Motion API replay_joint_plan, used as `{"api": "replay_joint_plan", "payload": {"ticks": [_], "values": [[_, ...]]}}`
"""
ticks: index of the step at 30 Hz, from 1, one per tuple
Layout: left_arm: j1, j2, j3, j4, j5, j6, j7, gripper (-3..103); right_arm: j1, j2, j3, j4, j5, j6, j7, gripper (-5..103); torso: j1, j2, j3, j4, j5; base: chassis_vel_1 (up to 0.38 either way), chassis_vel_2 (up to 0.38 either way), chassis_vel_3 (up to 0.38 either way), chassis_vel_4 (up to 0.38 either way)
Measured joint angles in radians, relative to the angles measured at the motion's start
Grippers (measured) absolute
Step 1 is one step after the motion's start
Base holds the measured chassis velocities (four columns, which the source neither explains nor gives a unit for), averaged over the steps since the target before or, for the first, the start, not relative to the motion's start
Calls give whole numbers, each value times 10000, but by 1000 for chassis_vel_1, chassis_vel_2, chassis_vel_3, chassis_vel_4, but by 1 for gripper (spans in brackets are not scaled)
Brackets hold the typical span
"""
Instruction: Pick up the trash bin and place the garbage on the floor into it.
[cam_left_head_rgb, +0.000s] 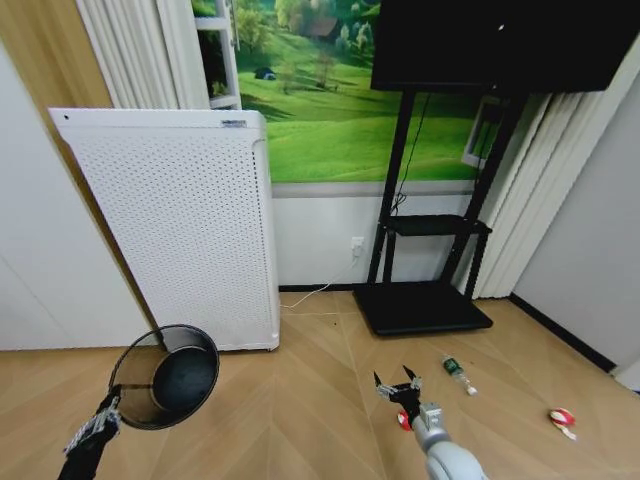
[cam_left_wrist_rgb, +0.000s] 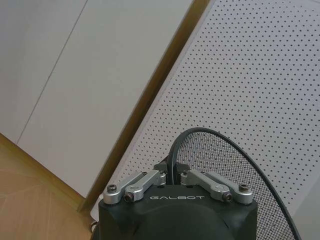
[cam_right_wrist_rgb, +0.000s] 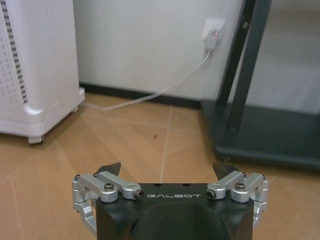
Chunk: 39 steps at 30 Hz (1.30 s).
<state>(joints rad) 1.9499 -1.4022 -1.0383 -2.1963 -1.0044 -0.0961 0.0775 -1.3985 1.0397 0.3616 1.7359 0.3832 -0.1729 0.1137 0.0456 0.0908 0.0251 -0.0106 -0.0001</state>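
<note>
We see a tall white perforated appliance (cam_left_head_rgb: 180, 225) standing upright on the floor, a black stand (cam_left_head_rgb: 425, 290) carrying a dark screen (cam_left_head_rgb: 500, 45), a green landscape mural (cam_left_head_rgb: 330, 110) behind them, and a white cable (cam_right_wrist_rgb: 150, 95) running to a wall socket (cam_right_wrist_rgb: 214, 31).

The left claw (cam_left_wrist_rgb: 172, 172) sits on a black block stamped with the name GALBOT in pale letters. Two silver metal links run along the top of the block, each fastened with dark round screws, and its short fingertips are black. In the head view the left arm is black, with the claw's silver metal links near the wrist.

The right claw (cam_right_wrist_rgb: 167, 170) has the same black block with the same GALBOT stamp. Silver links with dark screws sit at each side, ending in black pointed fingertips (cam_right_wrist_rgb: 111, 167). In the head view its wrist is a smooth light grey tube with a silver collar.
</note>
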Motion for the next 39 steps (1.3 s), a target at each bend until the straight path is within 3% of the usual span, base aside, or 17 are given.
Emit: {"api": "replay_joint_plan", "payload": {"ticks": [2, 8, 13, 21, 32, 39], "values": [[5, -24, -10, -24, 3, -4, 2, 7, 111, -90, 0, -131, 182, -198, -49, 100, 0, 0, 1, 6, 5, 3, 77, 36, 7], [-85, -119, 26, 4, 158, -7, 43, 7, 198, -189, 298, -509, 458, -196, 85, 100, 1, 0, 1, -14, 3, -105, -68, 73, 30], [-182, -239, 92, -55, 275, 35, 35, 7, 15, 67, 419, -1141, 19, -75, -152, 100, 0, 0, 0, -3, 1, 4, -6, -4, 4], [-249, -247, 100, -127, 275, 75, 16, 7, 198, 479, 276, -2087, -451, -17, -279, 100, 0, 0, 0, -10, 0, 14, 5, -7, 1], [-211, -291, 104, -295, 275, 40, 65, 7, 2256, 1397, -308, -4892, -1281, -384, 537, 100, 1, -1, 0, -3, 2, 0, 0, 0, 0], [-257, -292, 93, -290, 256, 21, 80, 7, 2290, 1174, 338, -5467, -1308, -534, 608, 100, 1, -2, 0, -7, -2, 0, 0, 0, 0]]}}
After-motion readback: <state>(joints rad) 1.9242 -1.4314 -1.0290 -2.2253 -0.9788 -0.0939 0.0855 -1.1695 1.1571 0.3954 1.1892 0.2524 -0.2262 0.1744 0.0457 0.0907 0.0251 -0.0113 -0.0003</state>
